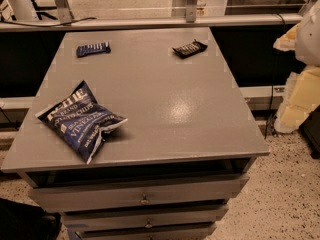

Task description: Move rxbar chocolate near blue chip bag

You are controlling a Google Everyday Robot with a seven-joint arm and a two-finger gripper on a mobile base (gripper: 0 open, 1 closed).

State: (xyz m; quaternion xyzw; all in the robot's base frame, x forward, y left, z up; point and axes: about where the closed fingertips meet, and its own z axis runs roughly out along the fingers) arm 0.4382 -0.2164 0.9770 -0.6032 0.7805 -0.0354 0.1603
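The rxbar chocolate [189, 48] is a small black wrapper with white lettering, lying flat at the far right of the grey table top [165, 104]. The blue chip bag [80, 119] is a large crinkled navy bag with white lettering, lying near the front left edge. The two are far apart, on opposite corners. My gripper [288, 41] shows as a pale shape at the right edge of the view, beyond the table's right side and well to the right of the rxbar. It holds nothing that I can see.
A small blue bar wrapper [93, 49] lies at the far left of the table. The table has drawers [142, 196] below its front edge. A rail [150, 23] runs behind the table. Pale arm parts [300, 101] stand to the right.
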